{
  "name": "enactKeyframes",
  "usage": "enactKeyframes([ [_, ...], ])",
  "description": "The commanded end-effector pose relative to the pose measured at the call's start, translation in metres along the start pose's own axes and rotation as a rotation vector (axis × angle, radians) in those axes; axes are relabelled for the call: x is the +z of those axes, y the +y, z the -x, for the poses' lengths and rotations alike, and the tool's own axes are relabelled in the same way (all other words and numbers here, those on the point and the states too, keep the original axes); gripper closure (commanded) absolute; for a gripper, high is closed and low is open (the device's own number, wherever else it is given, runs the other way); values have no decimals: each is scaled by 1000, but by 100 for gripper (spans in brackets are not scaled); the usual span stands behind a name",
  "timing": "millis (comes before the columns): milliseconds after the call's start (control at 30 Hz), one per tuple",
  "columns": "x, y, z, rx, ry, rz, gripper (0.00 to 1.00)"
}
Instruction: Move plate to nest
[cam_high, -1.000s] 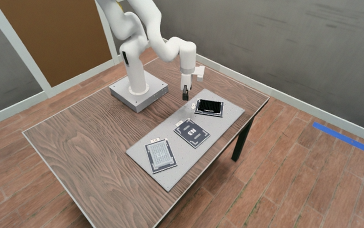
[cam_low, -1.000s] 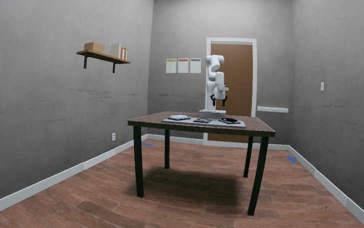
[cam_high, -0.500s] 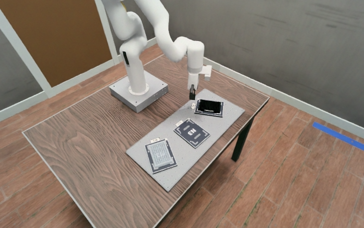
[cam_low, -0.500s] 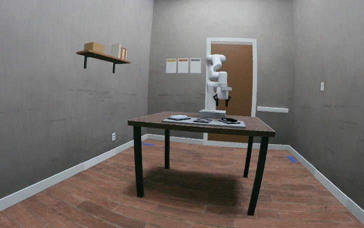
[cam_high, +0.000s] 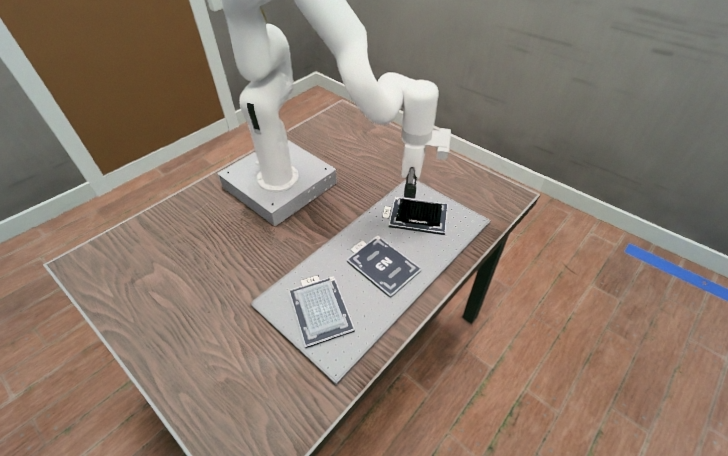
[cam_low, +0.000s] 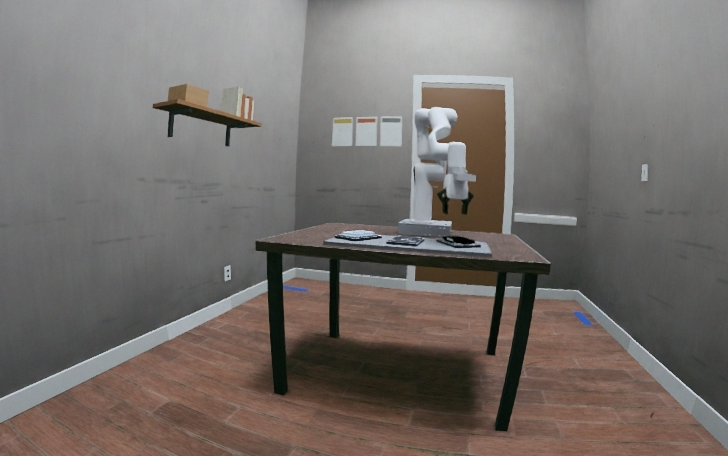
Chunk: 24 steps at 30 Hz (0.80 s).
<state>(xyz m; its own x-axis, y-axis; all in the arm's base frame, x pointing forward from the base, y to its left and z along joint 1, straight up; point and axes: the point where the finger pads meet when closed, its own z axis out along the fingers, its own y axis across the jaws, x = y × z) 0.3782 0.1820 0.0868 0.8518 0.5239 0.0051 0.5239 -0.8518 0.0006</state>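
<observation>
Black two-finger tool [cam_low: 454, 202] hanging spread wide, gripping nothing, above far end of grey perforated deck plate [cam_high: 445, 252] on wooden bench [cam_high: 161, 257]. Black ribbed rectangular plate [cam_high: 418, 213] lying in dark nest beside tool; middle nest marked N3 [cam_high: 383, 264] sitting bare.

One arm [cam_high: 370, 80], one gripper [cam_low: 454, 203]. One table [cam_high: 161, 241], four legs seen. One grey deck [cam_high: 376, 316]. Three nests: two held plates, one black [cam_high: 417, 211], one pale [cam_high: 321, 305]; third [cam_high: 383, 265] bare. Three small signs. One wall shelf [cam_low: 206, 113]. Three wall posters. One door [cam_low: 483, 128].
</observation>
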Motion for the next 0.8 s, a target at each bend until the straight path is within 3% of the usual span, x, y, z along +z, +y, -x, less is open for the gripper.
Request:
enactKeyframes([
  [0,0,-5,-20,1,-1,1,0],
  [100,0,-8,-31,1,-1,1,0],
  [767,3,-8,-31,1,-1,1,0],
])
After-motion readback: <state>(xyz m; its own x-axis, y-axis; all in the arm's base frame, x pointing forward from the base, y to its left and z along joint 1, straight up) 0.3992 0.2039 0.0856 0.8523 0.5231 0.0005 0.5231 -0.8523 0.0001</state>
